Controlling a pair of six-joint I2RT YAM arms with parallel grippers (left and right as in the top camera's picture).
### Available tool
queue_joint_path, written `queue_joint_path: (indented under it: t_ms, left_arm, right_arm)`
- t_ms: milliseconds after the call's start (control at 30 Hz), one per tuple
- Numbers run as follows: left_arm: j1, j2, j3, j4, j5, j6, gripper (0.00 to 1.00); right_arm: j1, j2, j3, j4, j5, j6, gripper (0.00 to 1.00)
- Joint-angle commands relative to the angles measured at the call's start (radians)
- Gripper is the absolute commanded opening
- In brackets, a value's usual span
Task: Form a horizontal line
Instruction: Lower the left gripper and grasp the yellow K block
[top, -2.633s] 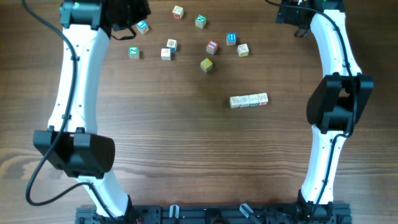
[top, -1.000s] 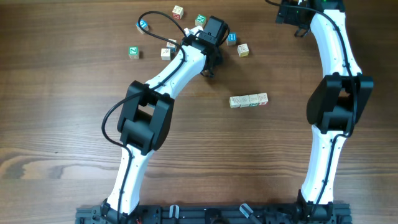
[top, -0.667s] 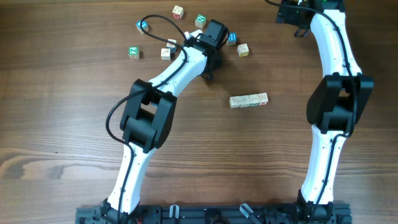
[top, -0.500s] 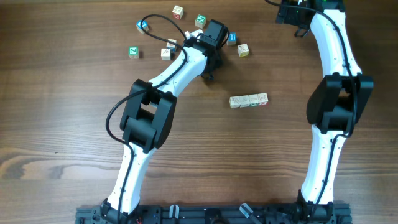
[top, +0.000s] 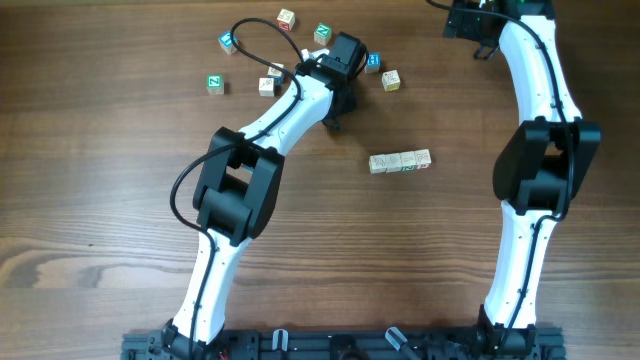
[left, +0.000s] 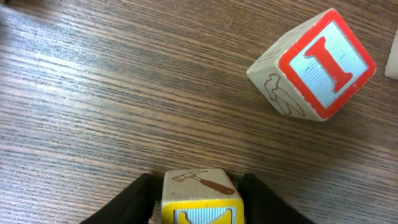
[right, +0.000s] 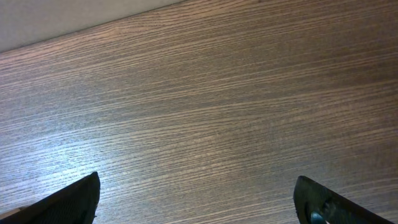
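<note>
Left gripper (left: 199, 186): part open around the yellow-faced cube (left: 200, 198), one dark finger against each side.
Yellow-faced cube: between the fingers, a hammer drawing on a side turned toward the wrist; whether it is lifted off the table cannot be told.
Red I cube (left: 314, 62): just beyond the fingertips and off to their right, turned askew, apart from the held cube.
Table (top: 120, 150): dark brown wood, with the grain running left to right under both hands.
Row (top: 400, 161): pale cubes touching side by side in a straight line, near the left gripper, to its right and closer to the arm bases.
Loose cubes (top: 214, 83): scattered on the far side of the left gripper and to its left.
Right gripper (right: 199, 199): spread wide over bare wood, well apart from every cube.
Room: a pale strip (right: 62, 18) past the table's far edge.
</note>
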Motion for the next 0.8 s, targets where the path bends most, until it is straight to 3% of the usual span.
queue_joint_path:
  t_ms: [0, 767]
  left_arm:
    - [0.003, -0.027, -0.006, -0.004, -0.006, 0.010, 0.49]
    - [0.005, -0.081, -0.002, -0.016, -0.006, 0.010, 0.45]
  right_arm:
    - [0.005, -0.007, 0.003, 0.003, -0.002, -0.014, 1.00]
    - [0.005, -0.007, 0.003, 0.003, -0.002, -0.013, 1.00]
